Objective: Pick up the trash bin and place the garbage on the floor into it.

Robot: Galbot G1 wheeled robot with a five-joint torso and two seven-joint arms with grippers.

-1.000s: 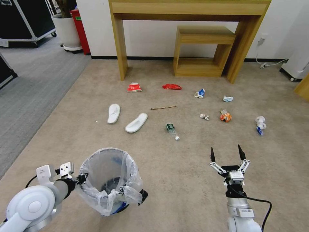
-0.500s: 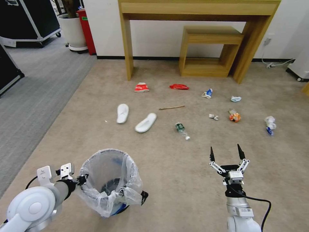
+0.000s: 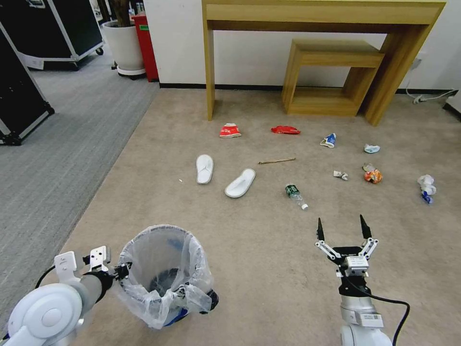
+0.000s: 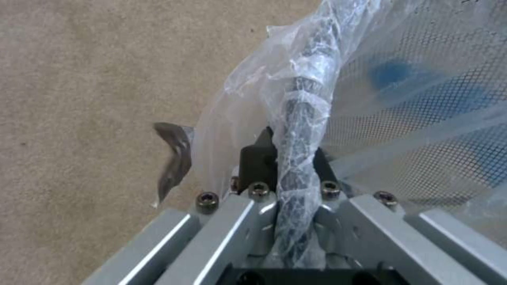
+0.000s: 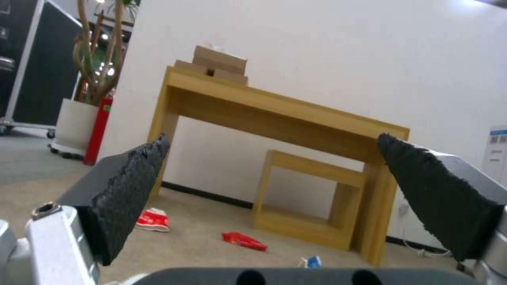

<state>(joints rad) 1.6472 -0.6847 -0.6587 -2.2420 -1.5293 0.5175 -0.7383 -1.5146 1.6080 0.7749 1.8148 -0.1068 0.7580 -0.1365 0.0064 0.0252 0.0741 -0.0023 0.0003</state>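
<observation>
The left gripper (image 4: 288,158) is clamped on the rim of the bin (image 3: 161,274), one pad inside and one outside, with the bag (image 4: 296,99) pinched between them. In the head view the bin sits near left, just right of the left arm. Its wall is fine mesh, so it is probably light and fairly stiff. The thin, slick bag could creep under the pads, and a one-sided rim hold may let the bin tilt; a firm pinch on the rolled rim itself looks like the right hold.

The right gripper (image 3: 343,229) hangs near right with its fingers spread wide and nothing between them, pointing toward the far wall.

The garbage lies scattered on the carpet (image 3: 269,250) beyond it, in front of the table (image 3: 326,14). Nearest is the bottle (image 3: 294,193): clear, light, smooth and round, likely to roll, best taken across its body. Left of it lie two slippers (image 3: 222,176), soft and flat, each easiest to pinch by an edge or strap. Farther off are the stick (image 3: 276,161), thin and low to the floor, the cup (image 3: 230,130), the red wrapper (image 3: 285,129) and the carton (image 3: 328,140). To the right are the orange wrapper (image 3: 372,176) and crumpled paper (image 3: 425,182). All look light and crushable, so any raised fold should serve.
</observation>
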